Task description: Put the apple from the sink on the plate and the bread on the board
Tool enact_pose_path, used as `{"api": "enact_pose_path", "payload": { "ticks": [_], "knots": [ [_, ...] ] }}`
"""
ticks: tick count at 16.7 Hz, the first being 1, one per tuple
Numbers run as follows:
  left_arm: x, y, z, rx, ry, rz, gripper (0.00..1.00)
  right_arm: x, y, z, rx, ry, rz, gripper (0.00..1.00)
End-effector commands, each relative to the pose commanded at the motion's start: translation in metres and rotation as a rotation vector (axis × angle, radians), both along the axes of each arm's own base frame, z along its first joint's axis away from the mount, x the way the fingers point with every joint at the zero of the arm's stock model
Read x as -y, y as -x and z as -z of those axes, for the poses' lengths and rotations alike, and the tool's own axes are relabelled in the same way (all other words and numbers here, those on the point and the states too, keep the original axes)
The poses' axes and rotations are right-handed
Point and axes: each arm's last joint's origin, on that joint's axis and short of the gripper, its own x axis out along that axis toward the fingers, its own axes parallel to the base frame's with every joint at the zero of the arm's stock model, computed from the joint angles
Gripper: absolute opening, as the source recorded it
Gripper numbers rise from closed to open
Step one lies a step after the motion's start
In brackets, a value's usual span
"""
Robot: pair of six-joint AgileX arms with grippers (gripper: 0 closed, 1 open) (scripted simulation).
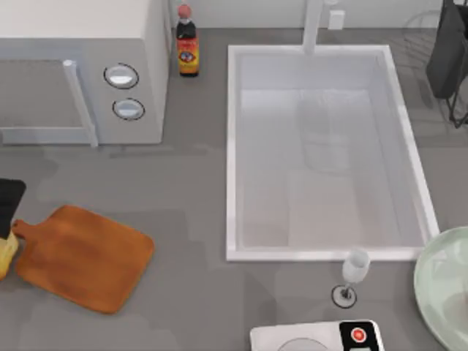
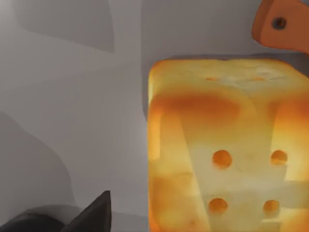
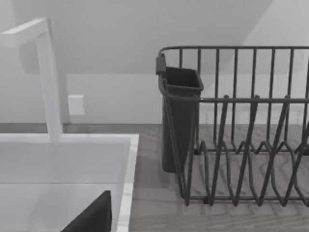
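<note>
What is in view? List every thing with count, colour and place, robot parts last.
microwave: one, white, top left of table.
bottle: one, dark with red cap, beside microwave.
sink: one, white, centre right.
tap: one, white, at sink's far rim.
rack: one, dark wire, right of sink.
board: one, orange-brown, lower left.
bread: one, golden-yellow, by board's handle.
glass: one, clear, beside sink's near rim.
plate: one, pale green, lower right edge.
device: one, white, red button, bottom edge.
left tool: black, by bread.
right tool: black, near rack.
</note>
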Motion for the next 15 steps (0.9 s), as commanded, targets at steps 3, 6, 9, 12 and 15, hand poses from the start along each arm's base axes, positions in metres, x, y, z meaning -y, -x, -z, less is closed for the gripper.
{"api": "enact_pose_path", "payload": {
  "ticks": [3, 6, 9, 12, 15],
  "knots": [
    [-0.001, -0.001, 0.019, -0.005, 0.001, -0.004, 1.0, 0.0, 0.0, 0.0, 0.0, 0.0, 0.0, 1.0],
    [-0.002, -0.003, 0.049, 0.011, -0.002, -0.004, 1.0, 0.0, 0.0, 0.0, 0.0, 0.0, 0.0, 1.0],
    [-0.001, 0.0, 0.068, 0.0, 0.0, -0.003, 1.0, 0.0, 0.0, 0.0, 0.0, 0.0, 0.0, 1.0],
    [-0.001, 0.0, 0.069, -0.001, 0.0, -0.003, 1.0, 0.0, 0.0, 0.0, 0.0, 0.0, 0.0, 1.0],
    [-0.001, 0.0, 0.069, -0.001, 0.0, -0.003, 0.85, 0.0, 0.0, 0.0, 0.0, 0.0, 0.0, 1.0]
  ]
}}
